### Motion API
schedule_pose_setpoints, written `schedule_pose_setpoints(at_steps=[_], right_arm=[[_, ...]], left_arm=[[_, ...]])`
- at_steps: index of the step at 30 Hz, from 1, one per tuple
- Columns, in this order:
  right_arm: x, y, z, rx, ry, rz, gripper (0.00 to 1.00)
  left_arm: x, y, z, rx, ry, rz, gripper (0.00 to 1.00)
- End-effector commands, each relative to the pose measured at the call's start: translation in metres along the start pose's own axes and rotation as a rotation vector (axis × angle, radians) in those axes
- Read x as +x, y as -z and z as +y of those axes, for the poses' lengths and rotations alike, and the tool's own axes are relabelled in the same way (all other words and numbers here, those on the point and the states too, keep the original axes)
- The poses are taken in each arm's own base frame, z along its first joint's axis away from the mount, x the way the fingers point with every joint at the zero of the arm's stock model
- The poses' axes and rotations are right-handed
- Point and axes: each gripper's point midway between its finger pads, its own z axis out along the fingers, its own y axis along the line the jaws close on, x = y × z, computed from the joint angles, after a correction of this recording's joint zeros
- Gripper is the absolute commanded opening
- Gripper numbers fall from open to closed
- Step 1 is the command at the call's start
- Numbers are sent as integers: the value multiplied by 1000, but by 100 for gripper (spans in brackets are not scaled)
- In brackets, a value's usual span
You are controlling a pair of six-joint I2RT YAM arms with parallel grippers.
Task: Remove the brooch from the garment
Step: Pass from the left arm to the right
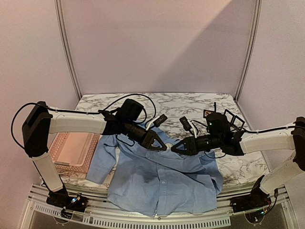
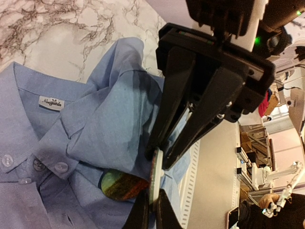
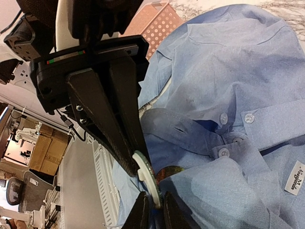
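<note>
The garment (image 1: 162, 181), a light blue collared shirt, lies spread on the marble table with its collar toward the back. The brooch (image 1: 167, 145) is a round disc standing on edge at the collar. It shows a pale rim (image 2: 156, 179) and a white nub on its back (image 3: 148, 179). A green-and-red oval patch (image 2: 121, 186) shows beside it under a fold. My left gripper (image 2: 153, 196) is shut on one edge of the brooch. My right gripper (image 3: 156, 198) comes from the opposite side and is still part open around the other edge. The two grippers meet tip to tip over the collar.
A pink perforated basket (image 1: 71, 150) stands at the table's left edge, next to the shirt's sleeve. Small black frames (image 1: 231, 119) stand at the back right behind the right arm. The slotted metal rail (image 1: 157, 222) runs along the table's near edge.
</note>
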Motion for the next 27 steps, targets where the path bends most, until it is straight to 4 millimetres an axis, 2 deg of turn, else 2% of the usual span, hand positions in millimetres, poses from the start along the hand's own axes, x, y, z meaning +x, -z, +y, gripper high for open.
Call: schedule_pose_setpoints(at_steps=[1, 8, 27], right_arm=[[-9, -3, 5, -22, 25, -12, 11], [-11, -3, 5, -25, 25, -17, 8], [-15, -7, 9, -47, 31, -23, 8]], left_arm=[[-12, 8, -10, 16, -34, -32, 0], [-12, 8, -9, 15, -32, -31, 0], [-11, 7, -13, 25, -41, -26, 0]])
